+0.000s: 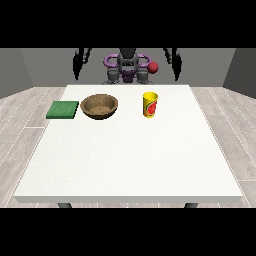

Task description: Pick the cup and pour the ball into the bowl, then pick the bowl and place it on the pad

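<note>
Both hands raised at the far edge, over no object: hand at the view's left (76, 64), hand at the view's right (176, 62); cannot tell their state. Cup (150, 105) upright on tabletop (125, 160), right of bowl (100, 106). Green pad (63, 109) just left of bowl, handy for the later transfer. Ball visible beyond the far edge.

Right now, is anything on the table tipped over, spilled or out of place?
Nothing stands out. The yellow cup stands upright, the brown bowl sits level beside it, and the green pad lies flat near the table edge.
</note>
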Available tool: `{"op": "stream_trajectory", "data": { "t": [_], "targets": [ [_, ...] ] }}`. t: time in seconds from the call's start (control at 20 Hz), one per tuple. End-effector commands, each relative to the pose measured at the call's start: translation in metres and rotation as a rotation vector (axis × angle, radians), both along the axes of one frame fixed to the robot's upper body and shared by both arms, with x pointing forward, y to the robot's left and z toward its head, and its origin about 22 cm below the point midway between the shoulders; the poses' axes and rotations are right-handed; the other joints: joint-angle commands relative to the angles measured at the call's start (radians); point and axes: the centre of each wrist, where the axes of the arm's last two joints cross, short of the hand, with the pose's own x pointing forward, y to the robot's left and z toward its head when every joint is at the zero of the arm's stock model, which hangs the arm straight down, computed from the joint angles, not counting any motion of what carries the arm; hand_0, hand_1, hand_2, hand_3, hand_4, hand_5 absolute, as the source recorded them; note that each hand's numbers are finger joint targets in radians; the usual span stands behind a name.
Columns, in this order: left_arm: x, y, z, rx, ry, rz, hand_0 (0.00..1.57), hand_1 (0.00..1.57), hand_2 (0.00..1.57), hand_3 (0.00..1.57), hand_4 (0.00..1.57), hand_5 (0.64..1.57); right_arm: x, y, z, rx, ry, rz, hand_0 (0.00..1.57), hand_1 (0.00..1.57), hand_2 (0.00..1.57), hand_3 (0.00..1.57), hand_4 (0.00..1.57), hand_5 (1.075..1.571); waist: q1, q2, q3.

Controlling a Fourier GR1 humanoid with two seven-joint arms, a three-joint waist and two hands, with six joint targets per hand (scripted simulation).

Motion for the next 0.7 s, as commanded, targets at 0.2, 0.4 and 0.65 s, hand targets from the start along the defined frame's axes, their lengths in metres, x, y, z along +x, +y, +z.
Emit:
{"op": "stream_trajectory", "data": {
  "t": [0.2,0.4,0.65],
  "targets": [
    [-0.001,0.009,0.026,0.036,-0.001,-0.003,0.00,0.00,0.00,0.00,0.00,1.430,0.000,-0.009,0.029,-0.027,-0.019,0.001,0.00,0.00,0.00,0.00,0.00,1.571,-0.005,-0.249,0.0017],
    [0.008,-0.010,0.023,-0.185,-0.167,0.043,0.00,0.00,0.00,0.00,0.00,1.431,0.001,-0.015,0.012,0.192,-0.124,-0.019,0.00,0.00,0.00,0.00,0.00,1.570,0.010,-0.108,-0.0013],
    [0.012,0.005,0.033,-0.199,-0.215,0.012,0.00,0.00,0.00,0.00,0.00,1.414,0.000,-0.023,0.002,0.215,-0.155,0.003,0.00,0.00,0.00,0.00,0.00,1.571,0.030,-0.061,-0.0014]
  ]
}}
